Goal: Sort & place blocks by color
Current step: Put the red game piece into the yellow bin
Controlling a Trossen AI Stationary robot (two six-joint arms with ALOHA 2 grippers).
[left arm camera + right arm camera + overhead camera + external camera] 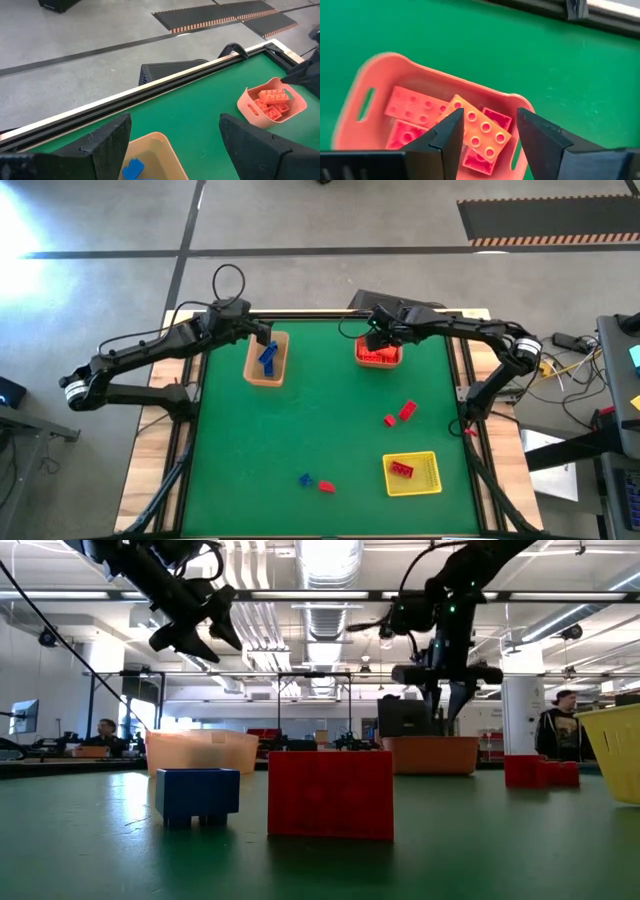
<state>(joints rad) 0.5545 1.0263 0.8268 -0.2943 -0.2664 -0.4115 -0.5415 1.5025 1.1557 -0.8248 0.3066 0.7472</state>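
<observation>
Over orange bin [378, 356], right end effector [487, 131] wide; left end effector [175, 145] wide too.

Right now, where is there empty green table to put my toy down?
The big middle patch is bare, between the tan bin, the orange bin and the yellow bin. The near left corner is bare too. It is crowded by the loose red blocks and the blue block.
</observation>
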